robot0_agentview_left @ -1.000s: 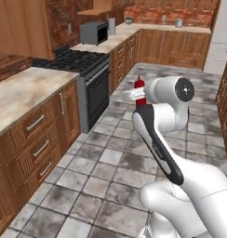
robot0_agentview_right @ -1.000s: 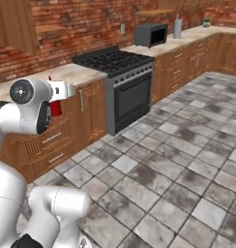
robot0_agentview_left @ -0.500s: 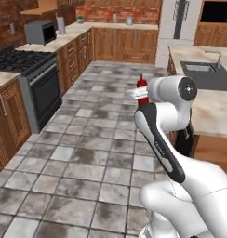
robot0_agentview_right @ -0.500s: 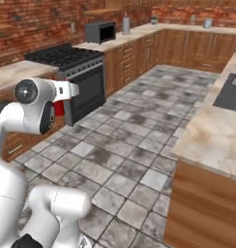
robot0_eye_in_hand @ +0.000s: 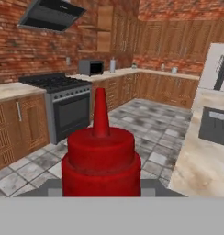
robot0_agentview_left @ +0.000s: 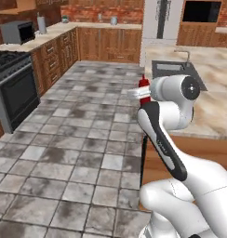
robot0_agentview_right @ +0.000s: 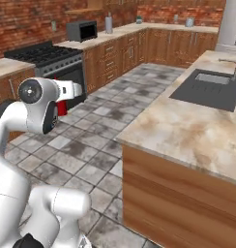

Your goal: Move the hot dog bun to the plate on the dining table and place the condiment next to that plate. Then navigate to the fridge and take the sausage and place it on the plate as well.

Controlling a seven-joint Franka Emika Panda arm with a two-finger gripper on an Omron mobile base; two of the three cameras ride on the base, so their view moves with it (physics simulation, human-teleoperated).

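My gripper (robot0_agentview_left: 142,94) is shut on the condiment (robot0_agentview_left: 143,89), a dark red squeeze bottle held upright at chest height over the tiled floor. In the hand view the condiment (robot0_eye_in_hand: 101,158) stands close up with its nozzle pointing up. In the right base view the condiment (robot0_agentview_right: 62,106) shows just under the hand. The dining table (robot0_agentview_left: 215,109) with its marbled top lies to the right of the arm, and its dark sink (robot0_agentview_left: 175,69) is set in further back. The grey fridge (robot0_agentview_left: 163,18) stands beyond it. The plate, bun and sausage are out of view.
A black stove (robot0_agentview_left: 12,88) and a wooden wall counter with a microwave (robot0_agentview_left: 17,31) line the left side. Grey tiled floor (robot0_agentview_left: 87,125) runs between that counter and the dining table (robot0_agentview_right: 187,131), whose wooden side is near the base.
The whole picture has swung as the base turned right: the stove slid to the left and the island with its sink came into view. The bottle stays in the gripper.
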